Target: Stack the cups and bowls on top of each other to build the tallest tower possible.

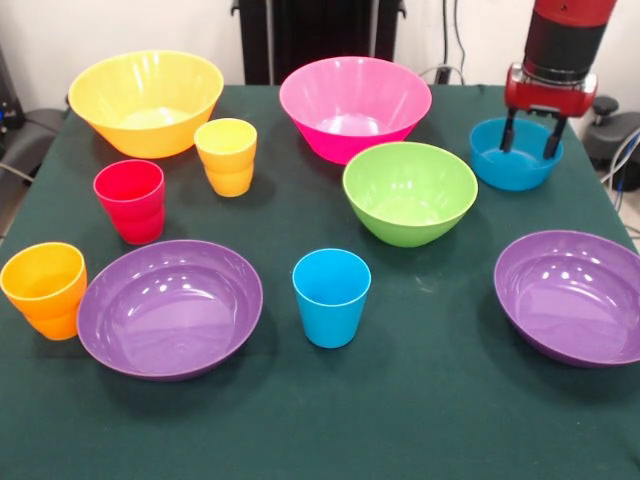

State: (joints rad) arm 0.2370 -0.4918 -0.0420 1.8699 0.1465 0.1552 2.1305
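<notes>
All cups and bowls stand apart on the green table (420, 420); nothing is stacked. My gripper (530, 140) is open, its fingers (508, 133) hanging inside the small blue bowl (497, 170) at the far right. The lime green bowl (410, 225) is in the middle, with the blue cup (331, 300) in front of it. The red cup (130, 205), yellow cup (227, 160) and orange cup (45, 295) stand at the left. The pink bowl (345, 140) and orange-yellow bowl (150, 135) are at the back. Purple bowls sit front left (170, 350) and right (560, 340).
The robot's dark pedestal (320, 40) stands behind the table's far edge. A black chair (615, 130) shows at the far right, beyond the table edge.
</notes>
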